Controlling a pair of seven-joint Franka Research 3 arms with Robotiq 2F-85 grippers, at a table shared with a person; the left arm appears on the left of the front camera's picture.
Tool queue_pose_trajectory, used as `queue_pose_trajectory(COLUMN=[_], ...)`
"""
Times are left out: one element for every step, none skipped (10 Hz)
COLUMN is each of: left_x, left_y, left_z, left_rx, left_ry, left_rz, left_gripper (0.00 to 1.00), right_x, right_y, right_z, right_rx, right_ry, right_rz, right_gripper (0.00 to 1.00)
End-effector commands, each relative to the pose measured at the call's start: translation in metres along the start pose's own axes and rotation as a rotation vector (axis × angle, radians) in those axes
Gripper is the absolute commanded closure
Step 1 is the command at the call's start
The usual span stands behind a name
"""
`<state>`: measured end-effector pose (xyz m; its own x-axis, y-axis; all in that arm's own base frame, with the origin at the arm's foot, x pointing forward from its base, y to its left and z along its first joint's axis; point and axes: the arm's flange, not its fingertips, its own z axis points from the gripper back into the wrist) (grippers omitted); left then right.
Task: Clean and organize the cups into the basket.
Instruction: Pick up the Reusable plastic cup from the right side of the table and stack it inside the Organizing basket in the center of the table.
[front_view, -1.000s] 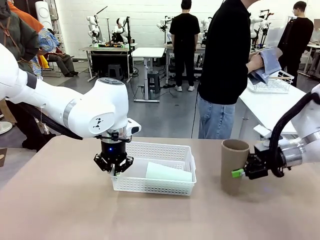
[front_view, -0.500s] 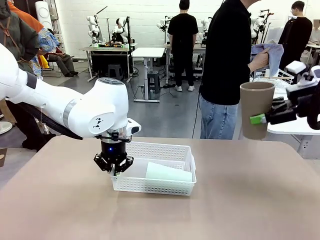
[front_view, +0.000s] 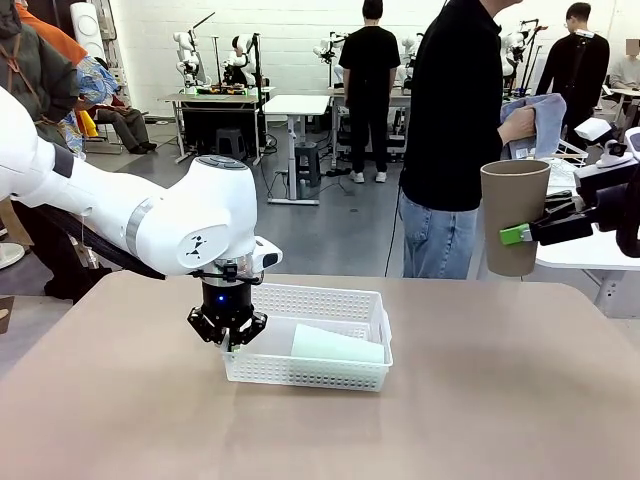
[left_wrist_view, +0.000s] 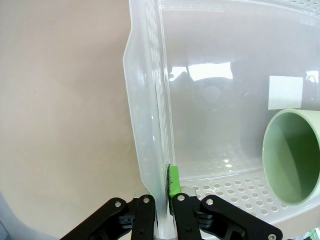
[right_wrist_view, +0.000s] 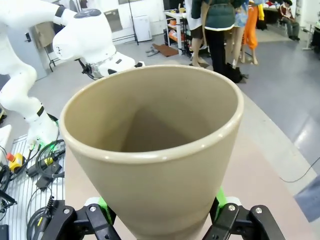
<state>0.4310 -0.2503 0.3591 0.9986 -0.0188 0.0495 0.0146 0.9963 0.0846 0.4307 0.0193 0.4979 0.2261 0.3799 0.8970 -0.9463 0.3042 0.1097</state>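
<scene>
Mint cup (front_view: 337, 345) lies inside basket (front_view: 320, 296), centre frame. Left gripper (left_wrist_view: 164, 202) pinches the basket wall. Right gripper (front_view: 515, 237) clasps tan cup (front_view: 512, 200) aloft at right edge. Its wiping and placement are judged pending.

The white perforated basket (front_view: 320, 300) sits on the worktop (front_view: 150, 400) left of centre. The pale mint cup (front_view: 336, 346) lies on its side inside, mouth leftward. The tan cup (front_view: 514, 216) is upright in the air at far right, gripped by the right hand (front_view: 516, 237).
</scene>
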Motion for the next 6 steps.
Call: queue_pose_trajectory(left_x=[-0.001, -0.001, -0.001, -0.001, -0.001, -0.001], left_y=[0.0, 0.0, 0.0, 0.0, 0.0, 0.0], left_z=[0.001, 0.001, 0.001, 0.001, 0.001, 0.001], left_rx=[0.013, 0.013, 0.013, 0.013, 0.013, 0.013], left_ry=[-0.011, -0.011, -0.011, -0.011, -0.011, -0.011], left_rz=[-0.013, -0.013, -0.013, -0.013, -0.013, -0.013], left_gripper=[1.0, 1.0, 1.0, 1.0, 1.0, 1.0], right_x=[0.0, 0.0, 0.031, 0.061, 0.087, 0.107], right_y=[-0.001, 0.0, -0.002, -0.009, -0.015, -0.019], right_z=[0.0, 0.0, -0.02, -0.045, -0.073, -0.103], right_rx=[0.016, 0.0, 0.022, 0.049, 0.086, 0.134], right_ry=[-0.008, 0.0, 0.109, 0.196, 0.295, 0.409], right_rz=[0.02, 0.0, 0.035, 0.063, 0.08, 0.095], right_gripper=[1.0, 0.16, 0.16, 0.16, 0.16, 0.16])
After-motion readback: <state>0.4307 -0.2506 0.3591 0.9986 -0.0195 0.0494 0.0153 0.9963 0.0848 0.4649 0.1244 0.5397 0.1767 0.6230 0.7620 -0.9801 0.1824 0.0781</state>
